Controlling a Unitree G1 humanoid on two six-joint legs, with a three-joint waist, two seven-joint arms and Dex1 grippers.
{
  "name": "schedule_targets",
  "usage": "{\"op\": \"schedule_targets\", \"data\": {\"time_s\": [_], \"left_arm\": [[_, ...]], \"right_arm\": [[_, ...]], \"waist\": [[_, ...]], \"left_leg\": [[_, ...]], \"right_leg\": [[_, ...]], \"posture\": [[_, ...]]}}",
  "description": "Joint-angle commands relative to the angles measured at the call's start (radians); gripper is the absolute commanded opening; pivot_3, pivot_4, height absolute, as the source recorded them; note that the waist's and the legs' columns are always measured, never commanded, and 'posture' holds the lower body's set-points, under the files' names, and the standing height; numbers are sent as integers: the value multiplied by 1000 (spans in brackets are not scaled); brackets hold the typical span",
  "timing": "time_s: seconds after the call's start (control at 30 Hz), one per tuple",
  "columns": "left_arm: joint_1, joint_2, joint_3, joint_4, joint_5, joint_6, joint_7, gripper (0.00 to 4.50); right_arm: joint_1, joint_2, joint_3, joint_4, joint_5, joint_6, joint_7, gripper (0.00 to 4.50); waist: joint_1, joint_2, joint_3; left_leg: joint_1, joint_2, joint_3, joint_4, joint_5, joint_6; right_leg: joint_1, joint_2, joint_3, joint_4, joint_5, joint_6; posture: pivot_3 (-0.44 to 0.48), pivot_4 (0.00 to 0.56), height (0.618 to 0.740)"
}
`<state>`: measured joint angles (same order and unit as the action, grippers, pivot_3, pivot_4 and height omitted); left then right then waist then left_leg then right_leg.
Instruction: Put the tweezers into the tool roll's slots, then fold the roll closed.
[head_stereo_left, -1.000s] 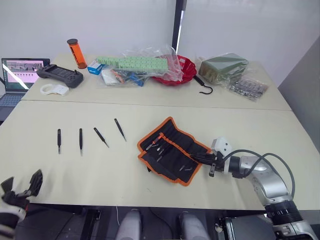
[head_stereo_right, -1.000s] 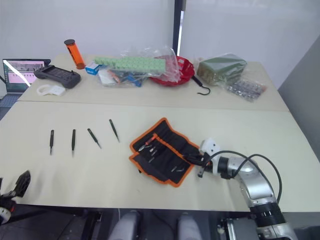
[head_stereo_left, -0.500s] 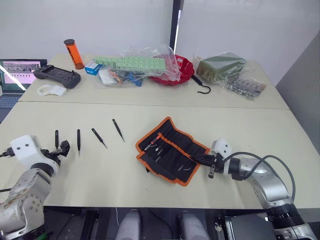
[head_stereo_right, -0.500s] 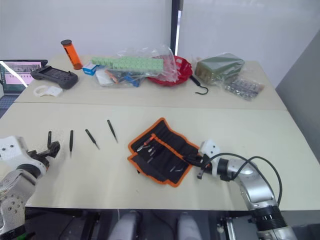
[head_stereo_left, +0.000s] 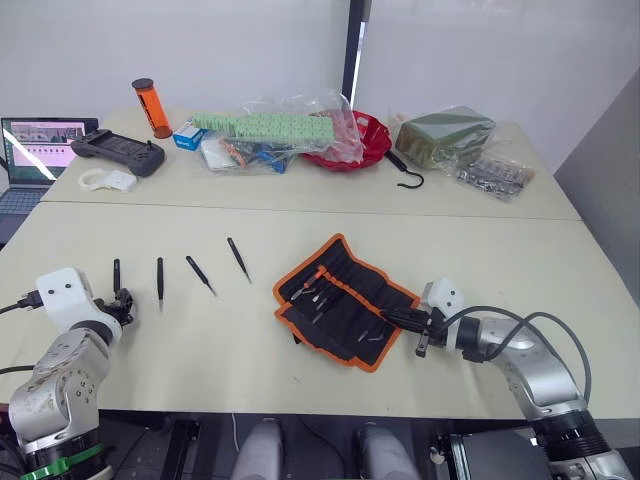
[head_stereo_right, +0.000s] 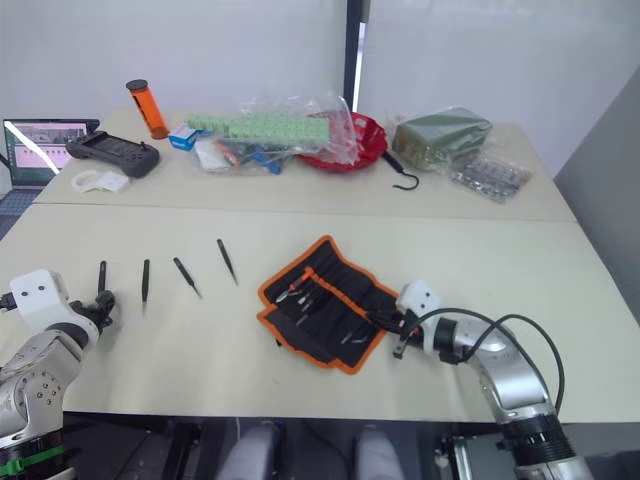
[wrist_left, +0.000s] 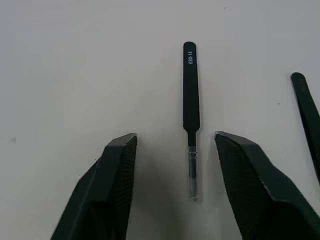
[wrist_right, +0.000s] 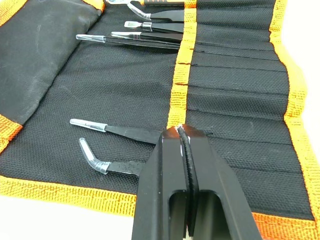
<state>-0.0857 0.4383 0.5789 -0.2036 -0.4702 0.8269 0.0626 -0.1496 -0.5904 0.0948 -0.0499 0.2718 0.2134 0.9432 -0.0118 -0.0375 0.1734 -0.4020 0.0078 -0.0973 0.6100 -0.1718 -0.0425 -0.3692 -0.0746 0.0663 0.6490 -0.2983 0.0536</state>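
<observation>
Several slim black tweezers lie in a row on the table's left half, the leftmost tweezers (head_stereo_left: 117, 274) (wrist_left: 190, 100) pointing toward me. My left gripper (head_stereo_left: 121, 299) (wrist_left: 175, 142) is open just short of it, one finger on each side of its tip and nothing between them touched. The tool roll (head_stereo_left: 341, 300) lies unrolled in the middle, black with orange edging, with several tweezers (wrist_right: 142, 37) tucked in its slots (wrist_right: 230, 100). My right gripper (head_stereo_left: 400, 321) (wrist_right: 179, 132) is shut, its tips over the roll's right edge above two more slotted tweezers (wrist_right: 112, 131).
The back table, with a laptop (head_stereo_left: 35, 145) beyond its left edge, holds a black controller (head_stereo_left: 120, 150), an orange cylinder (head_stereo_left: 150, 107), a plastic bag of green strips (head_stereo_left: 270, 128), a red bowl (head_stereo_left: 355, 140), a black hook (head_stereo_left: 408, 177) and a green packet (head_stereo_left: 445, 133).
My left arm came down from the table's front edge and moved in to the leftmost tweezers. The right gripper stayed at the roll's edge.
</observation>
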Motion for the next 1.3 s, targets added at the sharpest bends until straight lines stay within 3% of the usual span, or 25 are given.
{"op": "schedule_targets", "data": {"time_s": [0.03,0.17,0.43,0.57,0.8,1.07,1.23,1.3], "left_arm": [[-25,2,-18,21,11,-2,-19,1280],[-52,9,-25,49,26,-12,-32,23],[-92,21,-6,-27,26,14,-27,23],[-135,86,-22,-66,27,-18,-101,23],[-248,194,-170,-176,-80,91,-293,23],[-429,249,-431,-338,-291,290,-511,23],[-496,273,-627,-347,-241,481,-446,23],[-514,238,-653,-336,-271,566,-441,23]], "right_arm": [[13,-8,10,-12,-19,22,-8,0],[15,-7,13,-13,-23,26,-10,0],[12,-8,16,-9,-29,28,-13,0],[12,-5,23,1,-39,21,-17,0],[21,-9,19,10,-41,9,-26,0],[46,1,26,3,-49,-4,-48,0],[82,-6,10,-47,-41,12,-71,0],[94,-8,6,-63,-38,19,-80,0]], "waist": [[2,0,0],[3,0,0],[1,0,0],[-1,-1,0],[-1,-1,0],[-7,-1,0],[-8,-1,0],[-7,-1,0]], "left_leg": [[0,0,0,0,0,0],[1,-1,0,0,0,0],[1,0,0,0,0,0],[0,0,-1,0,0,0],[0,-1,-1,0,0,0],[-1,-1,-1,1,0,0],[-1,0,-1,0,0,0],[-1,0,-1,1,0,0]], "right_leg": [[0,0,0,0,0,0],[1,0,0,0,0,0],[1,0,0,0,0,0],[0,0,0,0,0,0],[1,0,0,0,0,1],[0,0,0,0,0,1],[0,1,0,0,0,2],[0,1,0,0,0,2]], "posture": [[0,150,740],[0,150,740],[0,150,740],[0,150,740],[0,150,740],[0,150,740],[0,150,740],[0,150,740]]}}
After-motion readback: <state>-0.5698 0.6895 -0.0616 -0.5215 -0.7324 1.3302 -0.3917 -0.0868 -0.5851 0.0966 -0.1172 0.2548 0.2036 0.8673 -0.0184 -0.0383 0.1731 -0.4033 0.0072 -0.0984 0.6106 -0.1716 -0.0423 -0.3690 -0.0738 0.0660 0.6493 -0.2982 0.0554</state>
